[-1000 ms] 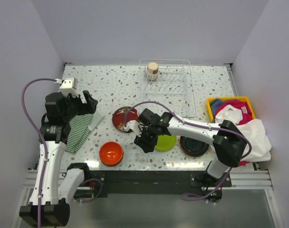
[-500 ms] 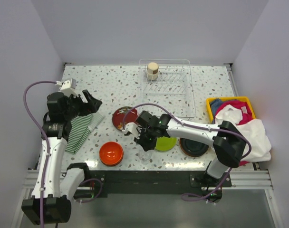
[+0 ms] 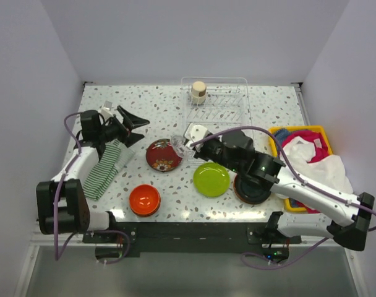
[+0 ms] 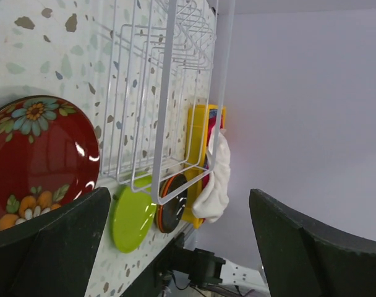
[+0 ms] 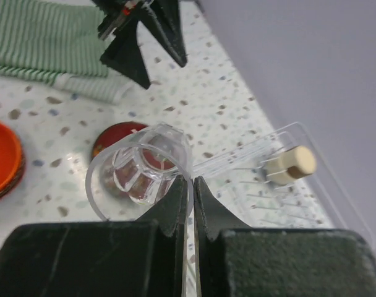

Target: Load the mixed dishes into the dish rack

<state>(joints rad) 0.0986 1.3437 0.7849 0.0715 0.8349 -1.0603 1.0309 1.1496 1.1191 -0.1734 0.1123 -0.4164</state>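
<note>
Pinching glass cup (image 5: 141, 167) by its rim, right gripper (image 5: 189, 182) jaws nearly together | cup tipped sideways, mouth toward wrist camera, base pointing away, over dark red plate (image 3: 162, 155) edge | dish rack (image 3: 219, 117) holds beige cup (image 3: 198, 92), far-left corner | left gripper (image 3: 137, 128) jaws wide, holding nothing

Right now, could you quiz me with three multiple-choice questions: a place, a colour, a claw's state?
1. Where is the beige cup? A in the dish rack; B on the floor; C held in the air.
2. What colour is the bowl nearest the striped cloth? A blue; B orange; C white.
3. The right gripper is: A open and empty; B shut on a clear glass cup; C holding a spoon.
Answers: A, it stands in the rack's far corner; B, plainly orange; B, it pinches the rim.
</note>
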